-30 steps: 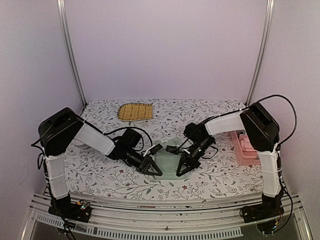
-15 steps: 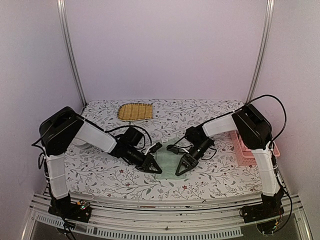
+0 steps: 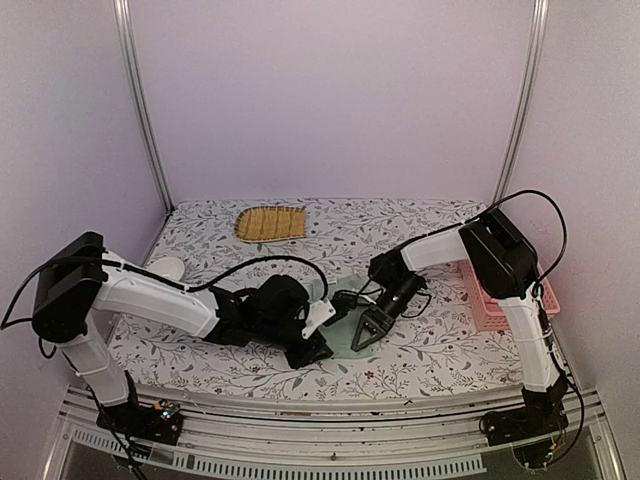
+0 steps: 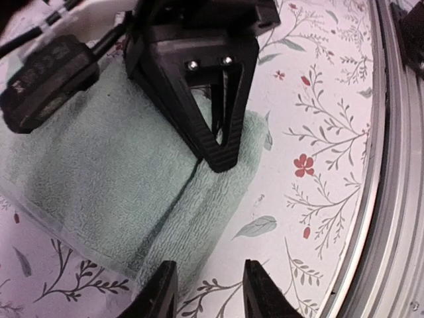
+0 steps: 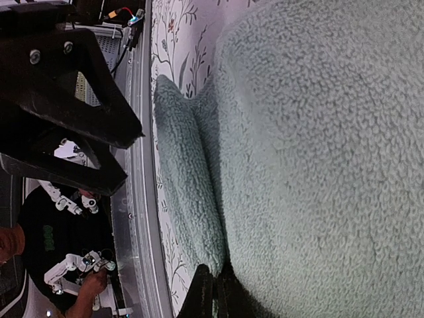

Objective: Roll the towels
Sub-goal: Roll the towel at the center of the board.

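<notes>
The pale sage green towel [image 3: 345,318] lies flat at the table's middle front, its near edge folded over into a narrow roll [image 4: 199,205]. My right gripper [image 3: 362,338] is shut on that folded edge at its right end [image 5: 213,291]. My left gripper [image 3: 312,350] is open and low over the near left end of the roll, its fingertips [image 4: 164,291] straddling the towel's corner without holding it. The right gripper also shows in the left wrist view [image 4: 222,156]. The pink basket [image 3: 490,298] lies at the right edge. The light blue towel is out of view.
A yellow-brown woven mat [image 3: 270,222] lies at the back. A small white object [image 3: 166,267] sits at the left, behind the left arm. The table's metal front rail [image 4: 391,199] runs close to the towel's near edge.
The left arm has turned and opened its gripper at the near left corner of the green towel. The right gripper has stayed on the folded edge.
</notes>
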Robot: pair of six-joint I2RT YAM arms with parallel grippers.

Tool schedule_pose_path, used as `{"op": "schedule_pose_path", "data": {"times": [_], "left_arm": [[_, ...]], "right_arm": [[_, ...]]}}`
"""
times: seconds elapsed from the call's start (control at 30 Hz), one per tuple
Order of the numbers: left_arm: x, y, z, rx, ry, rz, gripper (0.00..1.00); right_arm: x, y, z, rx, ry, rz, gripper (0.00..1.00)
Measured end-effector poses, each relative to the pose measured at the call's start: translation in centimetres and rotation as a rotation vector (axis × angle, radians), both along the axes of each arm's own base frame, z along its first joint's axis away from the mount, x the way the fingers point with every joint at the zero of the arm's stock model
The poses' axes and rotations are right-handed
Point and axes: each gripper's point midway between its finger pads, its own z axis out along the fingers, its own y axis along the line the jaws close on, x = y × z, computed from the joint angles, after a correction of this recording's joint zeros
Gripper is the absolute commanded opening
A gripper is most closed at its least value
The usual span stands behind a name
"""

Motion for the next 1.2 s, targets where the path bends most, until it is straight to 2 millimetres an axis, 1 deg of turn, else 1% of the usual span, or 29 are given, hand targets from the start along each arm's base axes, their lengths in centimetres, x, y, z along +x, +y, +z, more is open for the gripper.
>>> {"op": "schedule_pose_path", "data": {"times": [0.07, 0.17, 0.23, 0.33, 0.43, 0.5, 0.57, 0.73, 0.9, 1.1, 1.2], "left_arm": [[-0.4, -0.2, -0.7, 0.044, -0.055, -0.046, 0.31], [0.0, -0.2, -1.6, 0.097, -0.129, -0.100, 0.35], [0.1, -0.2, -1.7, 0.109, -0.153, -0.124, 0.38], [0.2, -0.7, -1.6, 0.113, -0.199, -0.176, 0.38], [0.4, -1.7, -1.4, 0.112, -0.226, -0.223, 0.38], [0.3, -2.2, -1.6, 0.112, -0.230, -0.249, 0.38], [0.1, -2.2, -1.9, 0.115, -0.225, -0.270, 0.38], [-0.3, -2.6, -1.8, 0.104, -0.240, -0.292, 0.39], [-1.2, -2.8, -2.1, 0.107, -0.252, -0.328, 0.38], [-1.6, -2.6, -3.8, 0.144, -0.233, -0.348, 0.38], [-1.4, -2.7, -3.9, 0.155, -0.244, -0.346, 0.35]], "right_arm": [[0.0, -0.1, 0.0, -0.004, 0.005, -0.001, 0.03], [-0.1, -0.1, 0.0, -0.011, 0.012, -0.002, 0.04], [-0.2, -0.2, 0.0, -0.014, 0.015, -0.002, 0.04], [-0.2, -0.2, 0.0, -0.016, 0.019, -0.003, 0.04], [-0.2, -0.2, 0.0, -0.018, 0.021, -0.004, 0.04], [-0.2, -0.2, 0.0, -0.018, 0.022, -0.004, 0.04], [-0.1, -0.2, 0.0, -0.018, 0.022, -0.004, 0.04], [-0.1, -0.2, 0.0, -0.019, 0.022, -0.004, 0.04], [-0.1, -0.2, 0.0, -0.022, 0.027, -0.005, 0.04], [-0.2, -0.2, 0.0, -0.023, 0.030, -0.005, 0.04], [-0.2, -0.2, 0.0, -0.023, 0.031, -0.005, 0.04]]}}
